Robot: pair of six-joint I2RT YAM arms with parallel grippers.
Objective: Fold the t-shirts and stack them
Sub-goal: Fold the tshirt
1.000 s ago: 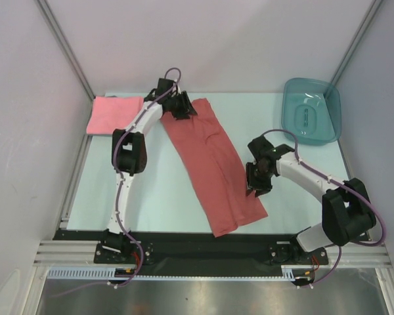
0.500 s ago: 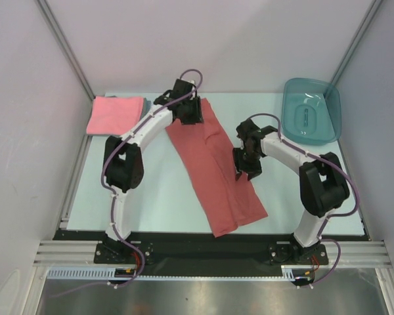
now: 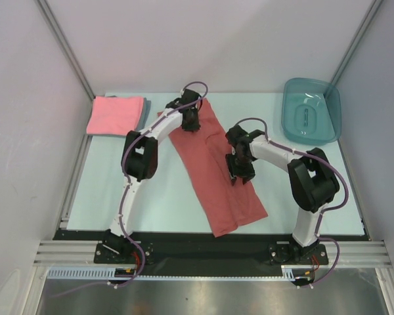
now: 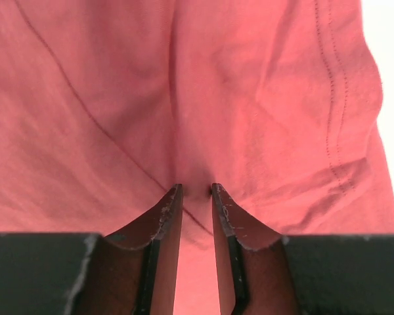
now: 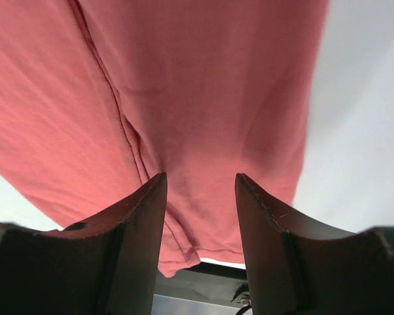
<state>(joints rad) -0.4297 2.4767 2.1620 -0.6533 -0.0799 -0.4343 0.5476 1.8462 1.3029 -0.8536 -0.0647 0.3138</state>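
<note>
We see the pale worktop [image 3: 151, 197] filling the middle of the top view. The brick-red t-shirt [image 3: 213, 177] lies across it as a long band from upper centre to lower right. The teal tub [image 3: 310, 111] sits upper right. The folded pink t-shirt [image 3: 113, 115] rests upper left, with a grey-blue t-shirt [image 3: 145, 105] edging out beneath it. The right gripper [image 3: 240, 176] hangs wide over the band's middle. The left gripper [image 3: 191, 123] stands narrow at its upper end, tips on puckered cloth; we cannot tell whether it grips.
</note>
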